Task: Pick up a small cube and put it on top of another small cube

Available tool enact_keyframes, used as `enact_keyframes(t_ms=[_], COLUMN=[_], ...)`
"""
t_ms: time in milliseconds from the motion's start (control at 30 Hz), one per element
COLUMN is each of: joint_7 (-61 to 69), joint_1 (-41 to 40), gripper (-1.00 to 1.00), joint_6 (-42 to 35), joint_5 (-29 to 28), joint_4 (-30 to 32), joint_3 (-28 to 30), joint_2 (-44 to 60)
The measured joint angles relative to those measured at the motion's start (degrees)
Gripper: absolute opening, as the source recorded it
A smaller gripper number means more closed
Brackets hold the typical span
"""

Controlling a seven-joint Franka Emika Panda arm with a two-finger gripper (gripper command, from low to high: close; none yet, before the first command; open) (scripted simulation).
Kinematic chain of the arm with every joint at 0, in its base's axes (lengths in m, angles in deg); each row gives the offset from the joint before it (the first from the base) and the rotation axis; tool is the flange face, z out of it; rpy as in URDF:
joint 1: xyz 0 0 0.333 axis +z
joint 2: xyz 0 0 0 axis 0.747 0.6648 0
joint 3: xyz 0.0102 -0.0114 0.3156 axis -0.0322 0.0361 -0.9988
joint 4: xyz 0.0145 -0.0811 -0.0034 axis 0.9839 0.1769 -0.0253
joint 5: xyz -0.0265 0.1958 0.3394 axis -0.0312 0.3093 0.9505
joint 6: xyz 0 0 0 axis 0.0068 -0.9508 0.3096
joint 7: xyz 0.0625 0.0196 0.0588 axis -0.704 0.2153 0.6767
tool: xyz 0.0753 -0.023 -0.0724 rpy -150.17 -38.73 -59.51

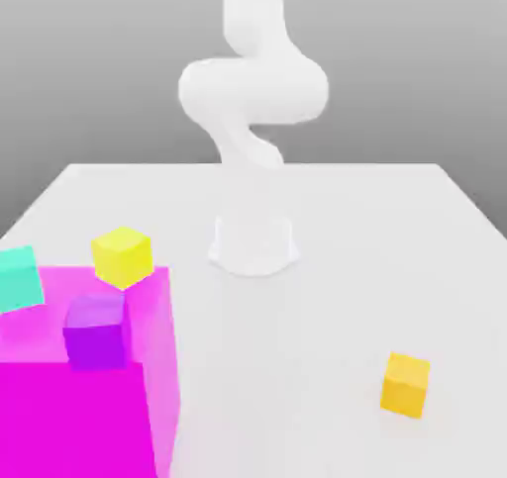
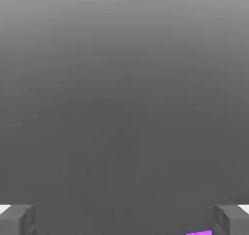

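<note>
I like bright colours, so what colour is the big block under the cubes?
The big block is magenta, seen best in the exterior view.

Yeah, so I looked over both views for anything you could actually read and came up empty, folks. Can't make out any text, labels, brands, numbers or signs, honestly, and that goes for the exterior view and the hand view alike.

Four small cubes [image 1: 405, 385], one large block [image 1: 74, 417].
</note>
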Motion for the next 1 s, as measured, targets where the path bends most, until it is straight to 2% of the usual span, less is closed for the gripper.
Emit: enact_keyframes(t_ms=[333, 600, 767, 933, 967, 1000], joint_7=[-19.8, -39.2, -51.7, -59.7, -60.7, -60.7], joint_1=[-1.4, 0.4, 4.8, 11.6, 12.8, 12.8], gripper=[0.00, 0.00, 0.00, 0.00, -1.00, -1.00], joint_6=[10.7, 19.1, 24.5, 32.0, 33.2, 33.2], joint_5=[0.1, -5.0, -9.9, -19.1, -20.3, -20.3], joint_4=[7.8, 13.9, 17.2, 15.5, 15.2, 15.2], joint_3=[-12.5, -20.1, -19.6, -11.2, -9.7, -9.7], joint_2=[20.7, 37.7, 48.5, 58.9, 60.4, 60.4])
